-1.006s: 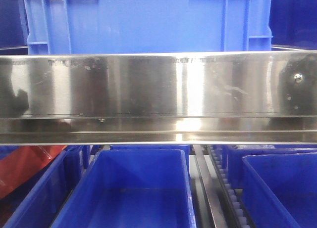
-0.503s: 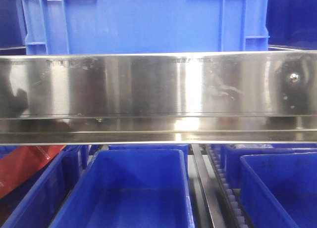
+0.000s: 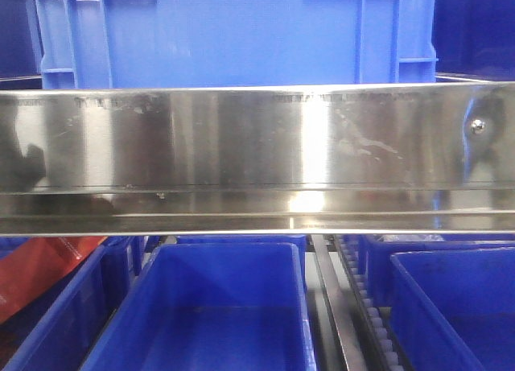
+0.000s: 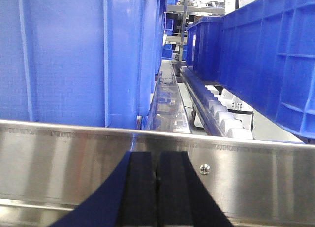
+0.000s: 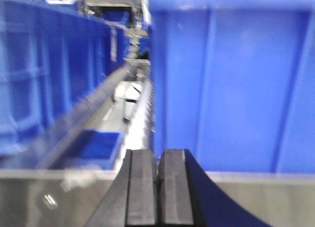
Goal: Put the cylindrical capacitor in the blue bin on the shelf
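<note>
Warehouse or factory storeroom: steel roller shelf [image 3: 257, 146], rows of blue bins [image 3: 217, 307].

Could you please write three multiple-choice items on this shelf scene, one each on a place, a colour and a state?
1. Where is the large blue crate in the front view?
A. above the steel front rail
B. below the rail
C. on a table

2. What colour is the open bin under the rail?
A. red
B. blue
C. grey

3. How do the pads of the left end effector stand?
A. wide apart
B. closed together with nothing visible between them
C. clamped on a capacitor

Answers: 1 A, the crate rises behind the rail's top edge. 2 B, its walls and floor are blue. 3 B, the left wrist view shows the two black pads pressed together; the right end effector looks the same.
</note>
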{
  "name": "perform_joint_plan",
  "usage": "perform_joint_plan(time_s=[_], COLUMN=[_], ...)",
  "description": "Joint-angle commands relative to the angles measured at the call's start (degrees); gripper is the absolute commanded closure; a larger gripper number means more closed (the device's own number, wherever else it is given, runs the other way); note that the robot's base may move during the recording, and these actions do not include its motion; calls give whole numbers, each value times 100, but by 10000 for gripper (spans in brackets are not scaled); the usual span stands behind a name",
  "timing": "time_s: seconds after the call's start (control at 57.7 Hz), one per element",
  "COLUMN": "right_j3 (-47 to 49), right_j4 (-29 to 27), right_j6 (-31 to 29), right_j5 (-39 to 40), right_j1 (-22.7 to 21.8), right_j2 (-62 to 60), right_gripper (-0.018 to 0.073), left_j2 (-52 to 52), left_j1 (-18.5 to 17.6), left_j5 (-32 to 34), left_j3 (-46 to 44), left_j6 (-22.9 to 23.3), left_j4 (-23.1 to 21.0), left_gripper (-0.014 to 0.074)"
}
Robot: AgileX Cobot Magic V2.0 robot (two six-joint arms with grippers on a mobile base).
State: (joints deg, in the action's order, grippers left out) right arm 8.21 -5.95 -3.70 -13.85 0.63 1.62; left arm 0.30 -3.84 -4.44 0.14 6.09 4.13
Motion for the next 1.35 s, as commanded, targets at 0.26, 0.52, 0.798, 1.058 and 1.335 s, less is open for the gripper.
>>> perform_joint_plan(time_s=[0.26, 0.52, 0.798, 1.058, 1.335], right_j3=[-821, -821, -821, -821, -821], right_j4=[-17, 63, 63, 63, 63], right_j6=[-2, -2, -2, -2, -2], right_j5=[729, 800, 824, 824, 824], right_j1=[-214, -214, -214, -214, -214], right_j2=[-162, -162, -162, -162, -162], right_gripper=[721, 721, 721, 721, 721], left_j2=[-30, -30, -30, -30, -30], left_j1=[14, 14, 14, 14, 14], left_j5=[89, 89, 89, 89, 89], left_j3=[-14, -14, -14, -14, -14], left_j6=[2, 2, 2, 2, 2], left_j4=[-45, -45, -45, -45, -45], left_gripper=[707, 707, 707, 707, 707])
